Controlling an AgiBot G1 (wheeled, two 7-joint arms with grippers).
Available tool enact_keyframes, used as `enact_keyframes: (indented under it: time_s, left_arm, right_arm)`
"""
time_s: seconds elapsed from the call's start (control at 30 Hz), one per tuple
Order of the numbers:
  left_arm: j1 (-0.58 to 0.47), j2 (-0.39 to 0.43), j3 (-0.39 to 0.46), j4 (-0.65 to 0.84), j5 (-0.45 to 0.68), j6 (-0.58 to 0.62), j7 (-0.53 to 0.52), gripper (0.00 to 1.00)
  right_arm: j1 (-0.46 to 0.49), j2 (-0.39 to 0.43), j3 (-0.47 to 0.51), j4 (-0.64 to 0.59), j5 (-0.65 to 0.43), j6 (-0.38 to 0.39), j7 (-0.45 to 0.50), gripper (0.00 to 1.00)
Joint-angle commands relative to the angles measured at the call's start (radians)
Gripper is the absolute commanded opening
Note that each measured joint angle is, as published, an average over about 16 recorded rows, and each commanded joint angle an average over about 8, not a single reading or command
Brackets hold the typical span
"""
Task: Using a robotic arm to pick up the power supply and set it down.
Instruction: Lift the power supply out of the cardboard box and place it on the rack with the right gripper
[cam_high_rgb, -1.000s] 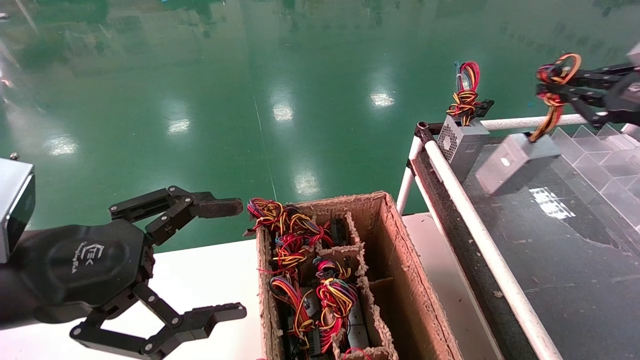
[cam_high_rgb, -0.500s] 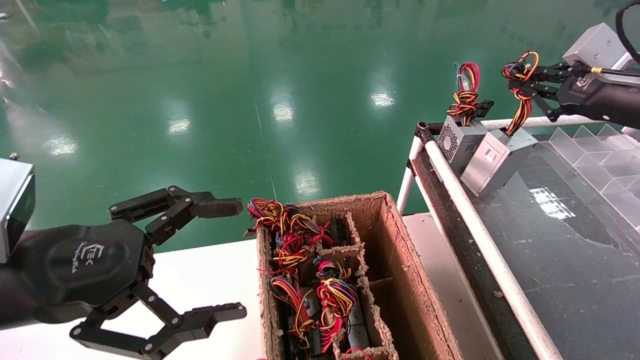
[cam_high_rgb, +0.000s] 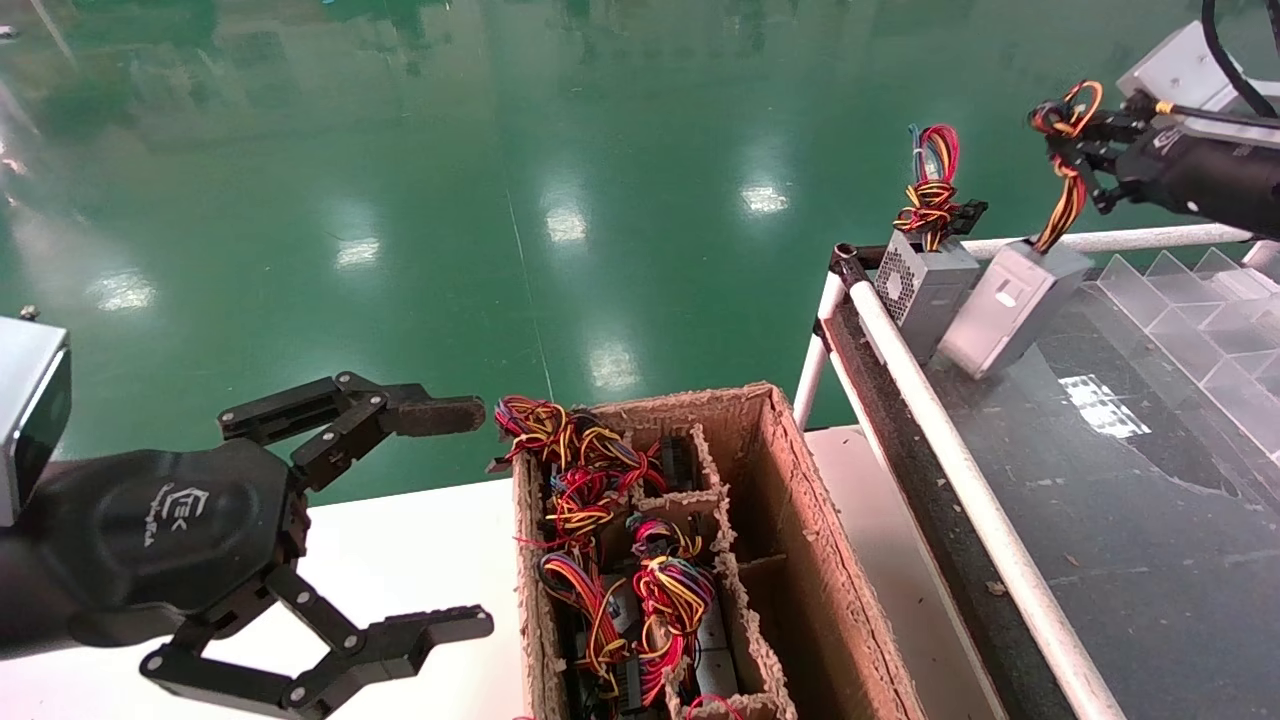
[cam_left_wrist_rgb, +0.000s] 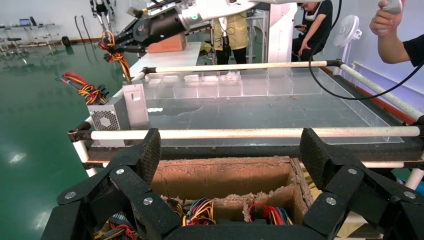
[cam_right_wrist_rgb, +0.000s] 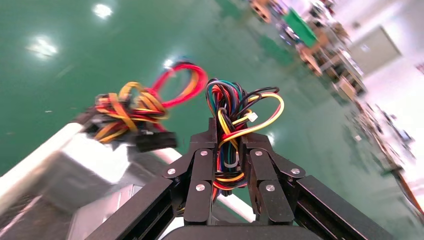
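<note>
My left gripper (cam_high_rgb: 455, 520) hangs nearest, over the white bench (cam_high_rgb: 400, 560), its fingers (cam_high_rgb: 435, 415) spread wide and holding nothing. Just beside it stands the cardboard box (cam_high_rgb: 790, 500), its dividers (cam_high_rgb: 725, 560) packed with dark units (cam_high_rgb: 620, 610) tangled in red, yellow and black wires.

Beyond the box runs a white rail (cam_high_rgb: 960, 470) along the edge of a dark conveyor (cam_high_rgb: 1150, 500). At the conveyor's far corner a vented grey box (cam_high_rgb: 925, 285) stands upright with a tall red-blue wire loop (cam_high_rgb: 933, 185) rising from it.

Just beside that box is the power supply (cam_high_rgb: 1015, 305), a plain grey box with a small pale label, tilted, its lower corner at the conveyor surface; I cannot tell whether it touches down. Its side is close against the vented box. Clear partitions (cam_high_rgb: 1190, 290) stand beyond it.

Farthest out, my right gripper (cam_high_rgb: 1085, 140) is above the power supply, fingers (cam_right_wrist_rgb: 200, 175) clamped on its wire bundle (cam_right_wrist_rgb: 235, 120), which loops out past the fingertips. The wires run taut down to the box's top end.
</note>
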Motion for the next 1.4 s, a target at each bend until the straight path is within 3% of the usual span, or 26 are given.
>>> enact_keyframes:
  time_s: [0.03,0.63,1.4]
  left_arm:
    - [0.0,0.0,0.0,0.0,0.0,0.0,0.0,1.0]
    - [0.0,0.0,0.0,0.0,0.0,0.0,0.0,1.0]
    - [0.0,0.0,0.0,0.0,0.0,0.0,0.0,1.0]
  right_arm:
    - [0.0,-0.014,0.003,-0.004,0.004,0.046,0.01,0.0]
    - [0.001,-0.007,-0.01,0.005,-0.014,0.047,0.027,0.0]
    - [0.034,0.076,-0.045,0.017,-0.064,-0.253,0.042,0.0]
